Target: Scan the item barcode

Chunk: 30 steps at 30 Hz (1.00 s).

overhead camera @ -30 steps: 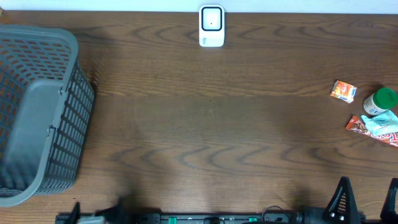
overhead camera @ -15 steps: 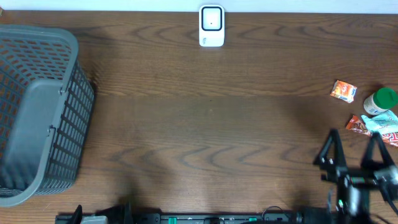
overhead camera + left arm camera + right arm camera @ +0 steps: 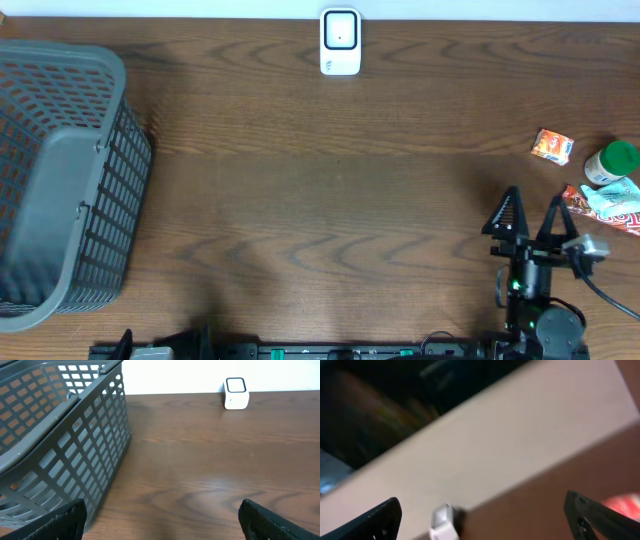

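Note:
The white scanner (image 3: pixel 340 42) stands at the table's far edge, centre; it also shows in the left wrist view (image 3: pixel 235 393) and, blurred, in the right wrist view (image 3: pixel 444 522). At the right edge lie four items: an orange packet (image 3: pixel 552 146), a green-lidded bottle (image 3: pixel 611 163), a light-blue packet and a red snack packet (image 3: pixel 605 205). My right gripper (image 3: pixel 532 212) is open and empty, just left of the red packet, which shows as a red blur (image 3: pixel 622 505) in its wrist view. My left gripper (image 3: pixel 162 525) is open and empty, high over the table beside the basket. No barcode can be made out.
A large grey plastic basket (image 3: pixel 60 180) fills the left end of the table, and its wall (image 3: pixel 90 445) stands close to my left fingers. Bare brown wood runs between the basket and the items on the right.
My right arm has come up from the front edge onto the table's right side, then shifted left and forward, ending beside the red packet. The left side looks unchanged.

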Each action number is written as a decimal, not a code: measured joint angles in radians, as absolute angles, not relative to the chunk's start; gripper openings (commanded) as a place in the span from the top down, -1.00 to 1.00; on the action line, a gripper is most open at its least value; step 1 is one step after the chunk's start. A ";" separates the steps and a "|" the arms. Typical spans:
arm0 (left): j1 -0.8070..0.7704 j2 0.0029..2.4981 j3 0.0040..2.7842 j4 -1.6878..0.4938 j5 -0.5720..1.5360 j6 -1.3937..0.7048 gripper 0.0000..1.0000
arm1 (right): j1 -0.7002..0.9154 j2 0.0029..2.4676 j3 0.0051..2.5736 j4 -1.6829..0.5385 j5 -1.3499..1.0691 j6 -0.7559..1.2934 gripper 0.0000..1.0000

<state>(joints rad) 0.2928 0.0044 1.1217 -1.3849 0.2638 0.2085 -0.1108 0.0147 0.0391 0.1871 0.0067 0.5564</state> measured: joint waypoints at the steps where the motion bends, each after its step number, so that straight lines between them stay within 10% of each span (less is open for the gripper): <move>1: 0.293 0.004 1.122 -1.385 0.264 0.208 -0.94 | -0.111 0.015 0.031 0.167 0.015 0.557 -0.99; 30: 0.293 0.004 1.122 -1.385 0.264 0.208 -0.94 | -0.111 0.012 0.007 -0.065 0.059 0.556 -0.99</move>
